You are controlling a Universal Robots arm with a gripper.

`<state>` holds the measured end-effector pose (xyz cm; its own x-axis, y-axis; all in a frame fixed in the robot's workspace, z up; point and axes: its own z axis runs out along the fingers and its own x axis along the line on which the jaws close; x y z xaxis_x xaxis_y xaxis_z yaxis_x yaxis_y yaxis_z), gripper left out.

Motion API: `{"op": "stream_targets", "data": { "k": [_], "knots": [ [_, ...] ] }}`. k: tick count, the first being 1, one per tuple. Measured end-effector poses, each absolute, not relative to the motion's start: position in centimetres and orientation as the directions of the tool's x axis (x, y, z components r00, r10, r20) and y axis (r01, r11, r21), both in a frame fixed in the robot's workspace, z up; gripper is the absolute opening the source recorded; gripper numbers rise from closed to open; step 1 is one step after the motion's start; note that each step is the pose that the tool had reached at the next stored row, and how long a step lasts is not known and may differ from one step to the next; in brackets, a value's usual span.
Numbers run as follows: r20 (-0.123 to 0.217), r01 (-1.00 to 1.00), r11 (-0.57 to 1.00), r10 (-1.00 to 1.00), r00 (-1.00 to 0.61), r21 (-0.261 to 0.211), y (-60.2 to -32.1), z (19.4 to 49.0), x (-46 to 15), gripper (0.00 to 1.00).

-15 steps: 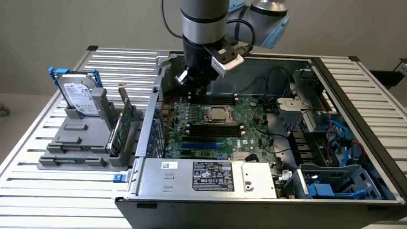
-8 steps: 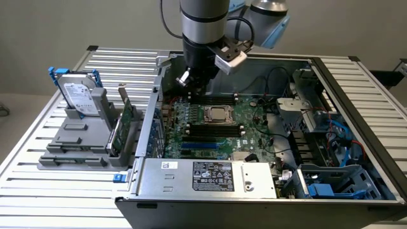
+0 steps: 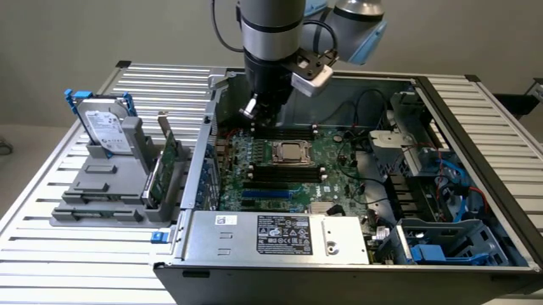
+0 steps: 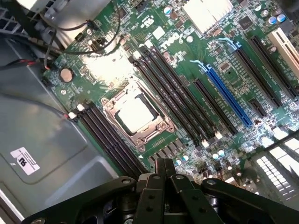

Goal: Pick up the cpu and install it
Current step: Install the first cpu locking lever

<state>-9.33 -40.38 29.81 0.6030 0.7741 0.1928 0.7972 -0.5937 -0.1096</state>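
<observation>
Wrist view puts my empty, closed gripper [image 4: 164, 169] just below the cpu [image 4: 134, 112], apparently seated mid-frame in its socket.

You see a plain pale grey wall [image 3: 102, 32] behind the work area. The table [image 3: 76, 254] has a ribbed top of silver metal slats with dark gaps between them. Even, soft light falls across it, and a strip of pale floor [image 3: 21, 136] shows at the exterior view's left.
</observation>
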Motion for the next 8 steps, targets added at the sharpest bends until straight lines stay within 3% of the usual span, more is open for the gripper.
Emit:
{"op": "stream_targets", "data": {
  "k": [8],
  "knots": [
    [0.193,0.875,-0.471,0.854,0.484,-0.11,-40.38,29.28,-9.32,0.11]
  ]
}}
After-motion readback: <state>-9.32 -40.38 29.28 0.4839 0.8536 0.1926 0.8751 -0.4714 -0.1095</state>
